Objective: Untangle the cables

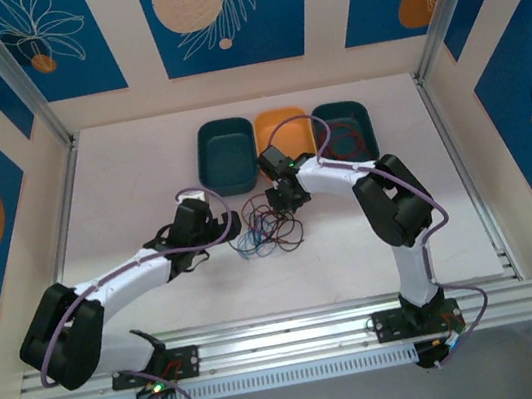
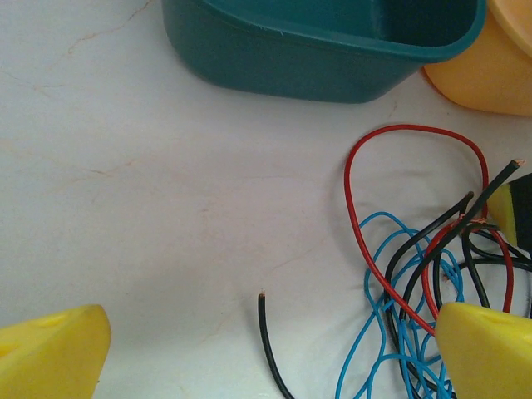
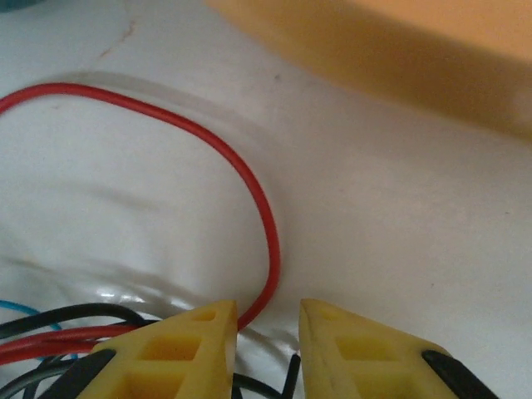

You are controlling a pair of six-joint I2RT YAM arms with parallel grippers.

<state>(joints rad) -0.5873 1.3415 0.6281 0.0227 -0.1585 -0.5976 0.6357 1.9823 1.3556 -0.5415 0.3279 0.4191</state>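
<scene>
Since the red cable loop runs straight into the gap of the right gripper, that arm is nearer the pick; its jaws stand narrow, with the gap wider than the wire, so nothing looks pinched. The cables lie tangled mid-table, and the red loop arcs from the fingertips toward the orange bin. The left gripper is spread wide and holds nothing, with the tangle off-centre by one finger.

The cables in front of the orange bin are red, blue and black. Teal bins flank it on a white table with tan veins. The left gripper and right gripper have yellow fingers. Behind it, blue wall panels carry white leaf outlines and orange discs.
</scene>
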